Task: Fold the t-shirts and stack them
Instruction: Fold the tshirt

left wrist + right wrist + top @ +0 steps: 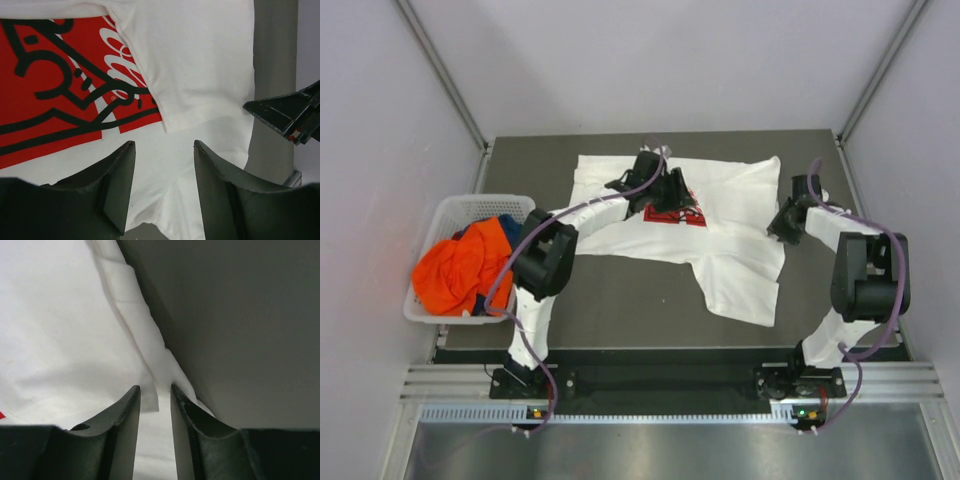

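A white t-shirt [720,235] with a red and black print [675,215] lies spread, partly folded, on the dark table. My left gripper [665,190] hovers over its middle beside the print, open and empty. In the left wrist view [163,145] its jaws stand wide above white cloth [200,60] near a folded edge. My right gripper [782,225] is at the shirt's right edge. In the right wrist view [155,387] its jaws are narrowly apart, with the shirt's hem [135,325] running between them.
A white basket [450,205] at the table's left holds an orange garment [455,270] and something dark blue. Bare dark table [620,300] lies in front of the shirt. Grey walls stand on both sides.
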